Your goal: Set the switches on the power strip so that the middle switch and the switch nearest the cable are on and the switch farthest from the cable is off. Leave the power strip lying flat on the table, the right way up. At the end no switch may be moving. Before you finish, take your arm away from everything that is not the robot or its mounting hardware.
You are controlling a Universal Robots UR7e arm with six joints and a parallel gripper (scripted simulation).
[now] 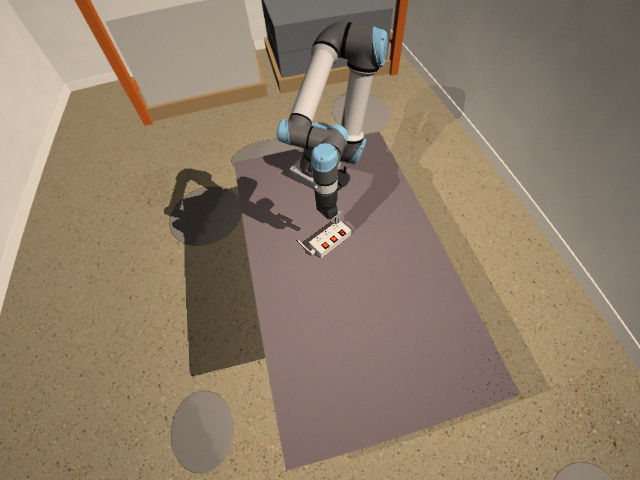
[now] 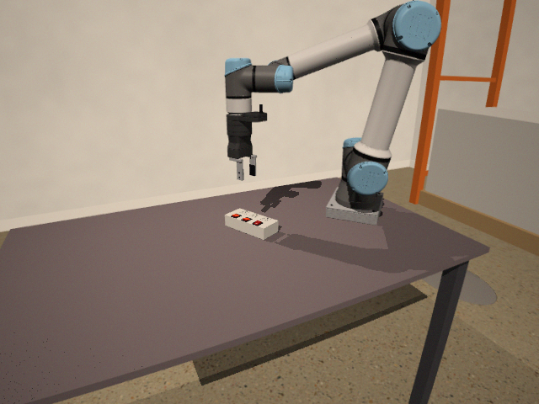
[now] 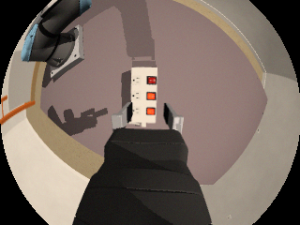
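The white power strip [image 1: 330,239] lies flat on the table, switches up. Its short cable stub [image 1: 306,248] sticks out at the end away from the arm's base. It has three red switches in a row. In the wrist view the power strip [image 3: 144,97] shows two bright orange-red switches [image 3: 150,103] nearer me, and the far switch [image 3: 150,79] looks darker. My gripper [image 2: 245,170] hangs well above the power strip [image 2: 251,224], open and empty. It also shows in the wrist view [image 3: 148,119], where it hides the cable end.
The arm's base [image 2: 353,209] is bolted to the table behind the strip. Orange frames and grey panels [image 1: 180,56] stand on the floor beyond the table. The arm's shadow falls on the table just beyond the strip's far end.
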